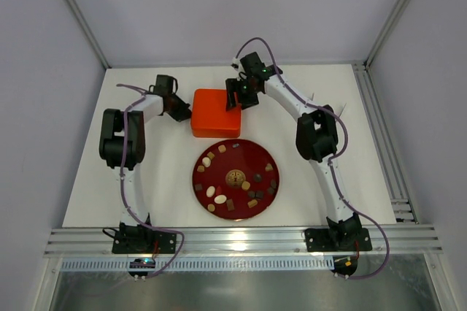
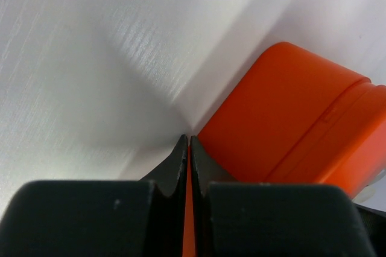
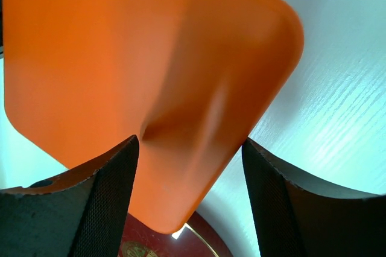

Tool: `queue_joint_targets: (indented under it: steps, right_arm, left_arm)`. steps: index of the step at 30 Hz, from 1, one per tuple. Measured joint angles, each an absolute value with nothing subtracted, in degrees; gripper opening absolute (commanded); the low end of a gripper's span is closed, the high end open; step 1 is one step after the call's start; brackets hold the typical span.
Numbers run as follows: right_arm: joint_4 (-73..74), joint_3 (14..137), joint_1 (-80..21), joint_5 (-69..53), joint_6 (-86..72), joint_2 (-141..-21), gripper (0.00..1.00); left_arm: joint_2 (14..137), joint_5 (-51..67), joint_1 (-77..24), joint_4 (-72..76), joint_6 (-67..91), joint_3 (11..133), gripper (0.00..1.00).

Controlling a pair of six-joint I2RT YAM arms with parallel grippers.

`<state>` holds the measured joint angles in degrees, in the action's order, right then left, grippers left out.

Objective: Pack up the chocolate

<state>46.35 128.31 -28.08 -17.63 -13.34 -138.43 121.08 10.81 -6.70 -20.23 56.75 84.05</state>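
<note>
Apparently left gripper point(image 2: 187, 142), pinched empty, braces square orange plastic box point(image 2: 283, 118); right gripper point(image 3: 189, 143), agape, straddles its corner to unlid

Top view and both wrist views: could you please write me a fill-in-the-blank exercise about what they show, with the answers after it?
The chocolate lies on a round plate of dark ____ colour.
The square box beyond the plate is ____.
The gripper with fingers pressed together belongs to the ____ arm.
The gripper whose open fingers straddle the box's corner belongs to the ____ arm.
Missing words: red, orange, left, right.
</note>
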Motion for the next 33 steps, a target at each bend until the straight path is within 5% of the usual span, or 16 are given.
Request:
queue_joint_targets:
  steps: [23,33]
  right_arm:
    - [50.02,132.68,-32.71,-1.58,-8.88,-139.57,0.76]
    - [50.59,134.65,-32.95,-0.25,-8.08,-140.64,0.77]
  left_arm:
    - [119.9,9.39,-8.08,-19.11,55.96,82.28,0.01]
    - [119.9,12.25,-5.28,-19.27,52.77,83.53,0.27]
